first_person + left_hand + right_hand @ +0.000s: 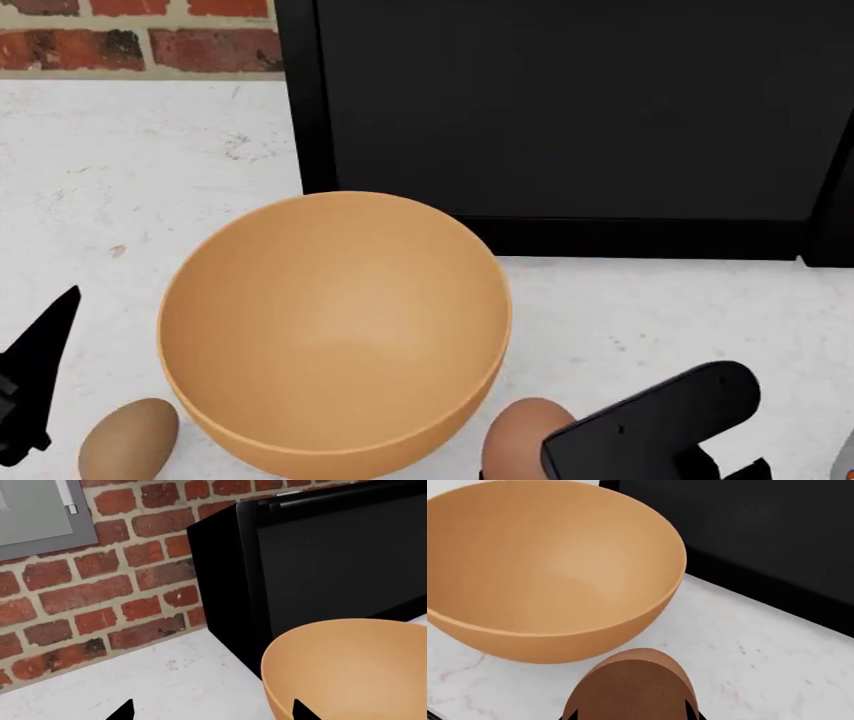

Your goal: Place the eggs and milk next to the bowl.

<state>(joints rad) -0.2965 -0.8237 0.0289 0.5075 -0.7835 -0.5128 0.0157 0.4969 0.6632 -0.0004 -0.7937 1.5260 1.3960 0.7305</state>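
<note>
The large orange-tan bowl (pixel 334 330) stands on the white counter in front of a black appliance. A lighter tan egg (pixel 127 440) lies on the counter at the bowl's near left. The redder brown egg (pixel 630 690) sits close beside the bowl's near right wall (pixel 554 575), and my right gripper (pixel 630 714) is shut on it, a fingertip against each side. My left gripper (pixel 213 712) is open with only counter between its tips, just left of the bowl (pixel 347 670); one of its fingers (pixel 40 370) shows in the head view. The milk is out of view.
A black box-shaped appliance (pixel 561 110) stands right behind the bowl, against a red brick wall (pixel 80 595). A grey panel (pixel 33 510) hangs on the wall. White marble counter (pixel 134 180) stretches to the left of the bowl.
</note>
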